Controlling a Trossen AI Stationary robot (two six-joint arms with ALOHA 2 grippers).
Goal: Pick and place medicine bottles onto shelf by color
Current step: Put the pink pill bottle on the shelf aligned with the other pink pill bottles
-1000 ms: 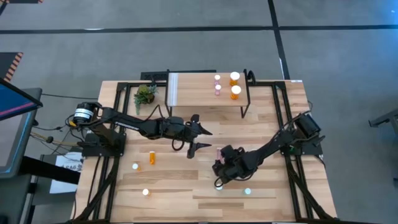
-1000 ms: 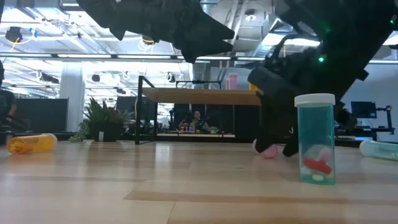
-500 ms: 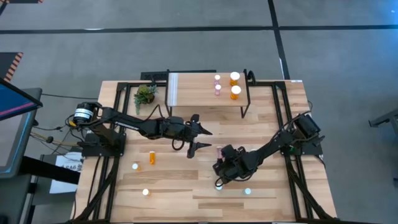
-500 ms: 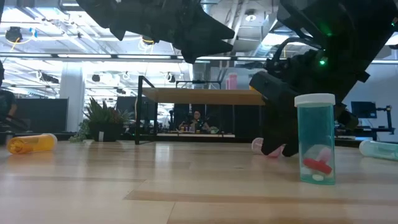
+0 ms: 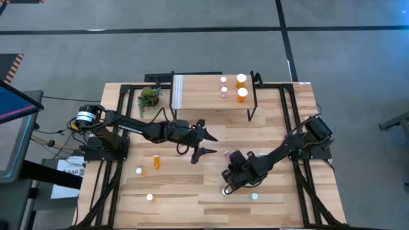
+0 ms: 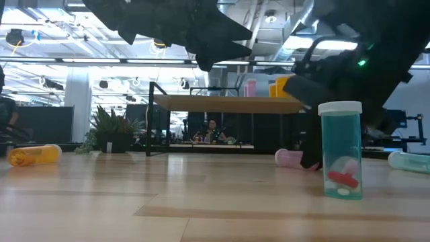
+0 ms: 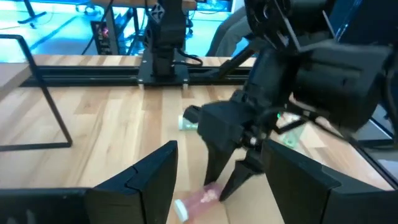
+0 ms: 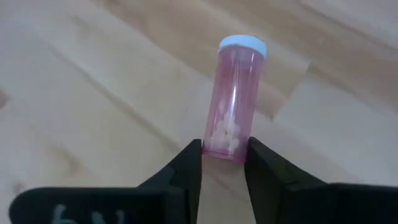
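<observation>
four bottles shelved, fifth in the pinch

the shelf [image 5: 211,96] stands at the far side of the table [image 5: 281,191] and already carries four bottles, grouped near its right end: two pink ones [image 5: 223,87] side by side in one column and two larger orange ones [image 5: 241,87] in the next. that grouping by colour looks sound so far. the pale strip at the shelf's left end is bare.

the right gripper [image 8: 224,163] is down at the table, its fingers pressed against the base of a pink bottle [image 8: 233,99] that lies on its side, white cap pointing away. the bottle rests on the wood, not lifted. judging by the match in colour, it belongs with the pink pair on the shelf.

the left gripper [image 5: 202,136] hangs above the table middle, fingers spread wide and holding nothing.

left on the table: an orange bottle [image 5: 156,161] lying down at the left, a white-capped one [image 5: 138,170] beside it and another [image 5: 149,197] nearer the front edge, both of a colour i cannot tell from above. two teal bottles [image 6: 340,149] stand or lie near the right arm. no teal has reached the shelf.

by my count, less than half the job is done.
</observation>
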